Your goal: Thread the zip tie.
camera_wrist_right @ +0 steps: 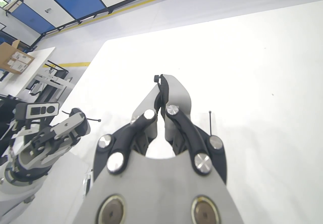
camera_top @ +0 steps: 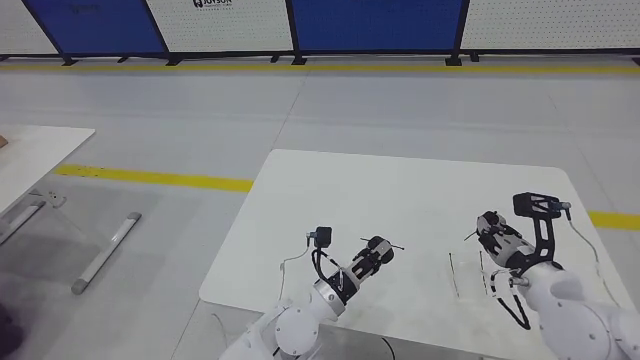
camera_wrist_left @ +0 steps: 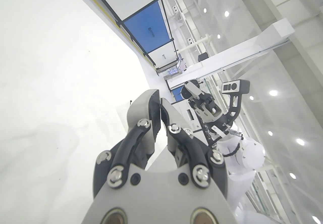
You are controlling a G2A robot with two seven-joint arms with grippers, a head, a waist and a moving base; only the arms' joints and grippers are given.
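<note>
Your left hand (camera_wrist_left: 160,106) is pinched shut on a thin black plastic zip tie (camera_wrist_right: 93,119). The strap sticks out sideways past its fingertips, above the near part of the white table (camera_top: 400,190). Your right hand (camera_wrist_right: 160,82) is closed tight too, and the small black head of a second zip tie (camera_wrist_right: 156,78) pokes out at its tip. The two hands are well apart. A loose black zip tie (camera_wrist_right: 210,122) lies flat on the table near the right hand.

Black zip tie (camera_wrist_right: 94,120) clamped crosswise in left pincer (camera_wrist_left: 160,102) — ends protruding; second tie's (camera_wrist_right: 156,78) head pokes from right pincer (camera_wrist_right: 161,84).
</note>
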